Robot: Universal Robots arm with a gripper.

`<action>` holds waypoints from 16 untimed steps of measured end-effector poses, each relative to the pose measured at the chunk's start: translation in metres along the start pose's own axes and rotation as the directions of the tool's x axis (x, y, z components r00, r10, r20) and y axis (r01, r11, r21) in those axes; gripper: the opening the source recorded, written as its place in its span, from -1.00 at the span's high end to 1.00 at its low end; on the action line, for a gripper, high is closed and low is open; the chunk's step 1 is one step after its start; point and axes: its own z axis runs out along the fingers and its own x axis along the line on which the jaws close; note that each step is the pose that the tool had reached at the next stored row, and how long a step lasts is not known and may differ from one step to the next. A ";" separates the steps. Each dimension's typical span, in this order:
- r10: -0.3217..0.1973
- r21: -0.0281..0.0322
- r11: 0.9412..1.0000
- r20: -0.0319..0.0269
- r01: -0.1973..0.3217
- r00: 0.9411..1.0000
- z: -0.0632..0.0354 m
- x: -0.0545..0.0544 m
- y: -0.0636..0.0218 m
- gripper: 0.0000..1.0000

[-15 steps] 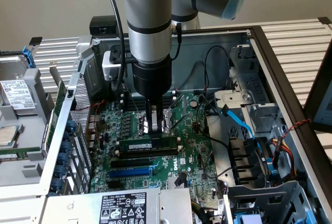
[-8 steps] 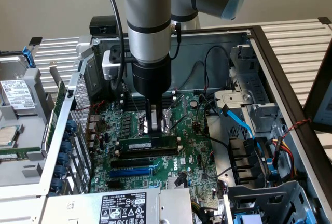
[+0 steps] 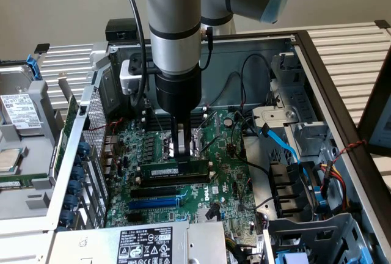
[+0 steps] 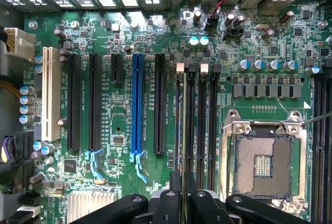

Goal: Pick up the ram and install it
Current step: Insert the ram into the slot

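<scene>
An open computer case [image 3: 305, 39] lies on its side on a pale slatted table [image 3: 357, 50], with a plain light wall behind it. Inside, the green motherboard [image 3: 227, 178] faces up. A power supply [image 3: 143, 245] with a white label sits at the near edge, and blue cables [image 3: 281, 145] loop through the drive bay on the exterior view's right. A second, opened metal chassis [image 3: 24, 129] stands at the exterior view's left.

The ram [image 3: 164, 170] stands on its long edge in line with the black memory slots [image 4: 201, 125]. It lies between the bare CPU socket [image 4: 262, 164] and the blue expansion slot [image 4: 137, 105]. The wrist view shows it edge-on, as a thin line running up from between the jaws along the side of the slot bank nearer the expansion slots. The jaws are closed on the stick, one on each flat face, gripping it near the middle of its length (green board sticks out to both sides in the exterior view). Whether its lower edge is seated in a slot or only resting over it cannot be told.

The arm [image 3: 174, 25] comes down into the case with its last grey segments vertical. The wrist points straight at the board, and a black cable [image 3: 131, 13] hangs along its side.
</scene>
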 end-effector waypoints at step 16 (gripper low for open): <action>-0.002 0.001 1.000 -0.002 0.002 1.000 0.0005 0.000 -0.0001 0.72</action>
